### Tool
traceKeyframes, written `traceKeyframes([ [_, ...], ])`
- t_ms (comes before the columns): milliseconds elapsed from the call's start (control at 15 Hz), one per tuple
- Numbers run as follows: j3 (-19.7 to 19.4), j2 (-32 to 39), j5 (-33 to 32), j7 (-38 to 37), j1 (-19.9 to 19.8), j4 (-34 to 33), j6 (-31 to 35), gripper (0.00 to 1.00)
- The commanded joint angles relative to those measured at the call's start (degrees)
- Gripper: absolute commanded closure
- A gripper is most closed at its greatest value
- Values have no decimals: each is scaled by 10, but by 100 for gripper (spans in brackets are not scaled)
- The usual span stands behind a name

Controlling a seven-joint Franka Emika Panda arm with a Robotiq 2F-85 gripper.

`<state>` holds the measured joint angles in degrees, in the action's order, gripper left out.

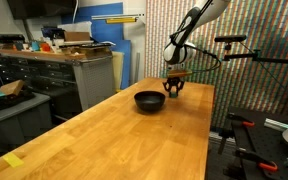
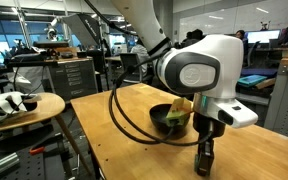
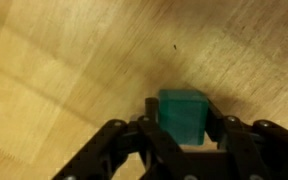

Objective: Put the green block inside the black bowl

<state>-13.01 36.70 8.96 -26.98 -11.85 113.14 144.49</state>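
Finding the black bowl (image 1: 149,100) sitting on the table (image 1: 104,140), toward its far end in an exterior view. Placing the gripper (image 1: 174,90) just right of the bowl there, down near the tabletop, beside the bowl rather than over it. Seeing, in the wrist view, the green block (image 3: 182,112) lying on the table between the fingers (image 3: 144,130), one at its left and one at its right, with contact impossible to judge. Locating a workbench (image 1: 74,62) off the table's left, farther back, and in an exterior view a round stand (image 2: 29,105) standing well left of the table, apart from it.
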Motion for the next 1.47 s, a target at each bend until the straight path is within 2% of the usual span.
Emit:
traceKeyframes([
  [0,4,-11,22,25,-5,-3,2,80],
  [67,3,-18,25,27,-6,4,4,82],
  [867,-2,-136,17,34,13,76,3,82],
  [1400,17,-179,-16,10,81,83,-4,82],
])
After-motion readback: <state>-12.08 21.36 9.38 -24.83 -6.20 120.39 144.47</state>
